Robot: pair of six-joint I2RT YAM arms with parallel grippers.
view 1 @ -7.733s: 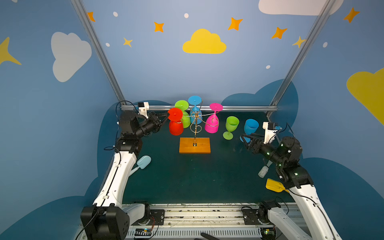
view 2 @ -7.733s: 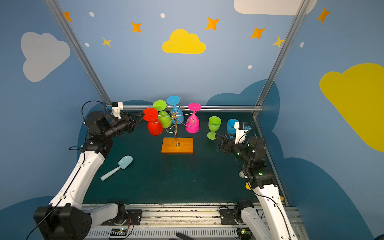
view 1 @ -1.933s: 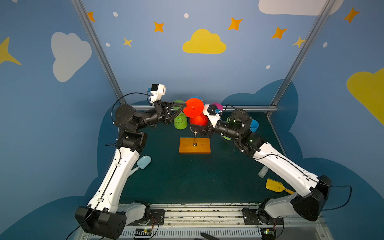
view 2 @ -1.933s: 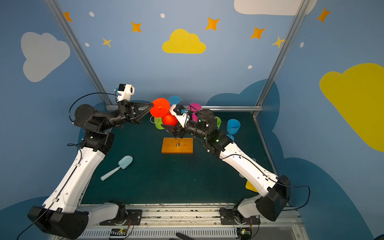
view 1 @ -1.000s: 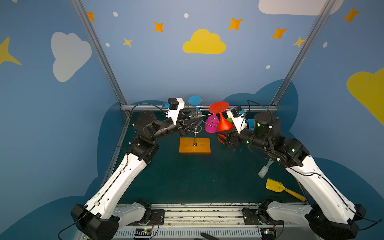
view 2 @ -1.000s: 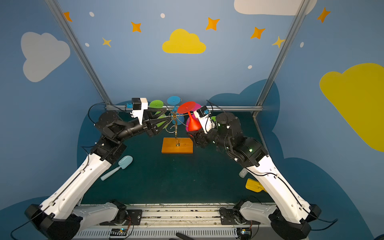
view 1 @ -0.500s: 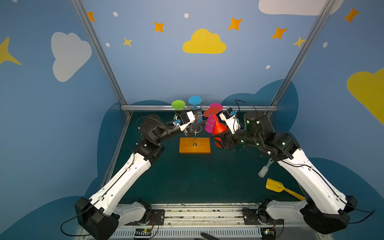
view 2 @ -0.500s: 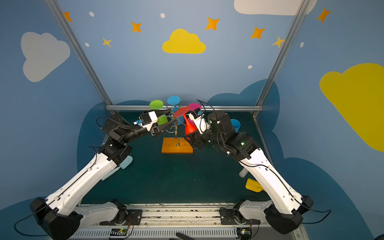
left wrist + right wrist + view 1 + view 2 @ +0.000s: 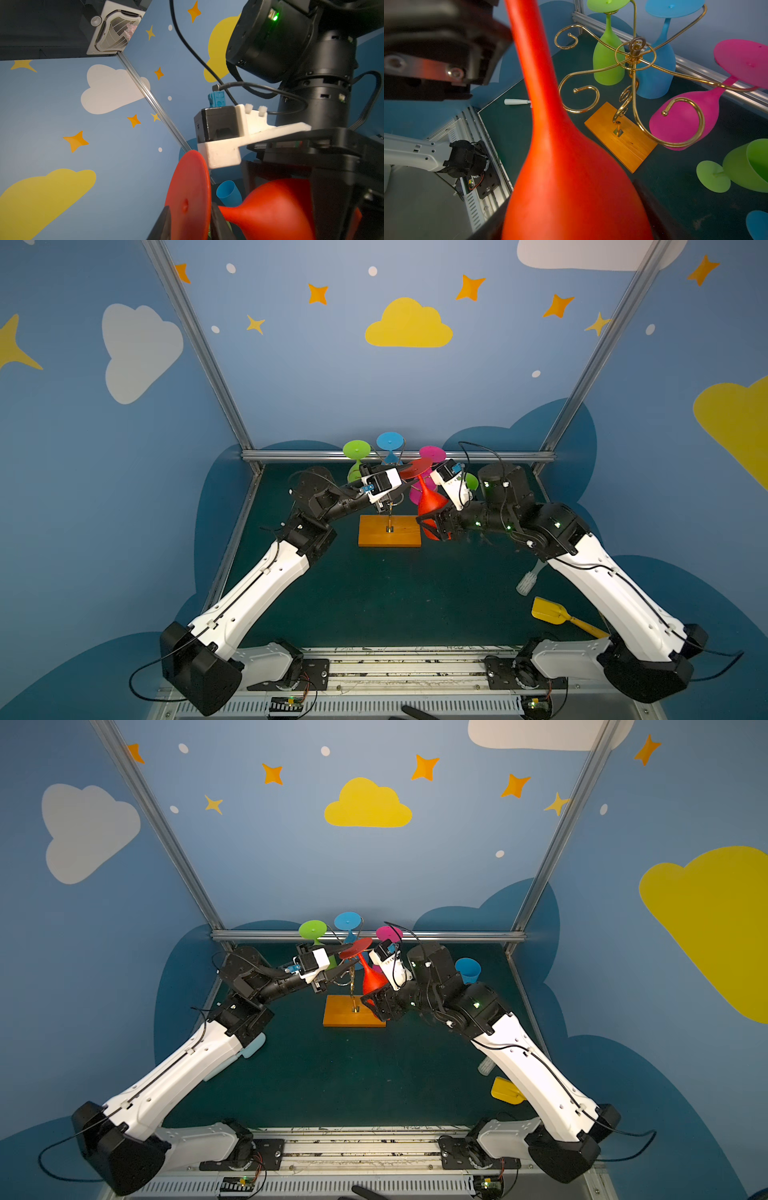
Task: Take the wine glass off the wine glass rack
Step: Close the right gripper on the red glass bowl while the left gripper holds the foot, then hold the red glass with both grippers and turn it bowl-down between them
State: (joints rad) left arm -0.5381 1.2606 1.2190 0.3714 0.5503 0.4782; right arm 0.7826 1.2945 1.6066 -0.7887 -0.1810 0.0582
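Dark green table [image 9: 374, 593]: the right gripper [image 9: 432, 526] clasps the red glass [image 9: 430, 499] by its bowl, foot up, just right of the rack [image 9: 390, 531]; the left gripper [image 9: 190, 226] straddles its foot, clamped or not I cannot tell.

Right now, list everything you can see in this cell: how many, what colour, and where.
wine glass rack: one, gold wire on an orange-brown wooden base, back middle of the mat.
hanging green glass, hanging blue glass, pink glass: three, upside down on the rack.
red wine glass: one, red, off the rack at its right, foot up.
loose green glass, blue cup: two, on the mat right of the rack.
yellow scoop: one, front right.
light blue scoop: one, under the left arm.
brush: one, white, beside the right arm.
right gripper: black, closed on the red bowl.
left gripper: black, fingers on either side of the red foot.
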